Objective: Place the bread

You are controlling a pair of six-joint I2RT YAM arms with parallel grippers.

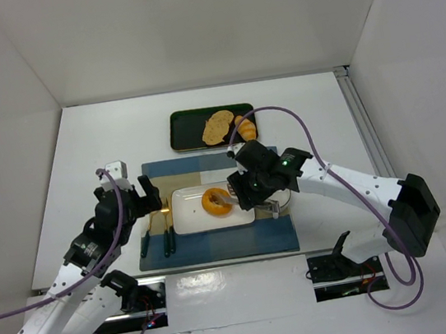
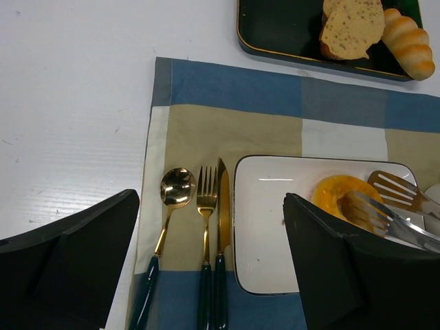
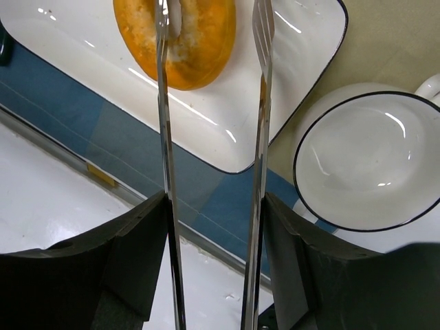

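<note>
The bread, an orange-glazed ring doughnut [image 1: 216, 201], lies on the white rectangular plate [image 1: 189, 220] on the placemat. It also shows in the left wrist view [image 2: 337, 194] and the right wrist view [image 3: 199, 41]. My right gripper [image 1: 251, 189] [image 3: 214, 206] is part open, holding metal tongs [image 3: 165, 137]. The tong arms stand apart: one tip is over the doughnut's hole, the other just off its right side. My left gripper [image 1: 143, 201] [image 2: 210, 199] is open and empty, above the cutlery left of the plate [image 2: 265, 234].
A black tray [image 1: 185, 131] behind the placemat holds a flat brown slice [image 1: 217, 126] and a ridged golden roll [image 1: 245, 129]. A gold spoon [image 2: 177, 187], fork [image 2: 207, 189] and knife [image 2: 223, 206] lie left of the plate. A white cup [image 3: 364, 161] stands right of it.
</note>
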